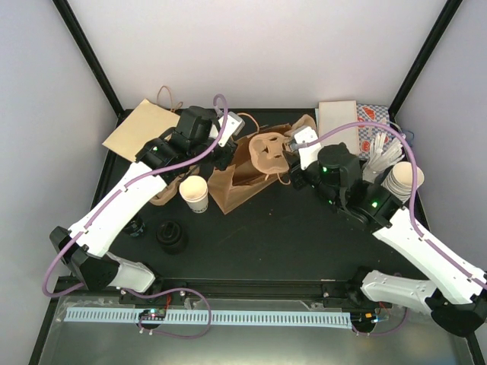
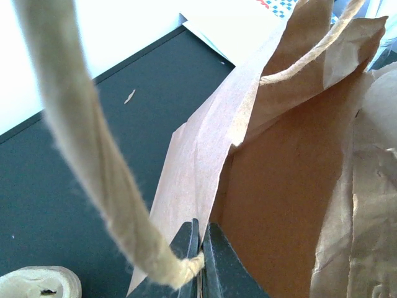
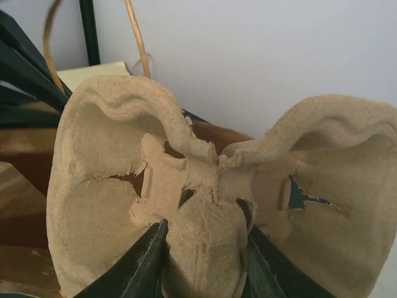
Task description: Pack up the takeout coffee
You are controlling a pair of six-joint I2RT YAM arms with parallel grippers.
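Observation:
The takeout coffee [image 1: 195, 193], a small white paper cup, stands upright on the black table just left of the brown paper bag [image 1: 242, 176]. My left gripper [image 1: 228, 141] is shut on the bag's upper edge [image 2: 205, 186]. In the left wrist view the fingers [image 2: 201, 248] pinch the paper right by the twine handle [image 2: 93, 155]. My right gripper [image 1: 295, 149] grips the brown moulded cup carrier [image 1: 269, 150] and holds it above the bag's mouth. The right wrist view has both dark fingers [image 3: 144, 264] clamped on the carrier's middle ridge [image 3: 205, 248].
A stack of cream cups [image 1: 402, 181] stands at the right, with napkins [image 1: 338, 120] and sugar packets [image 1: 374, 128] behind it. A flat paper bag [image 1: 143, 126] lies at the back left. Black lids [image 1: 171, 236] sit near the left arm.

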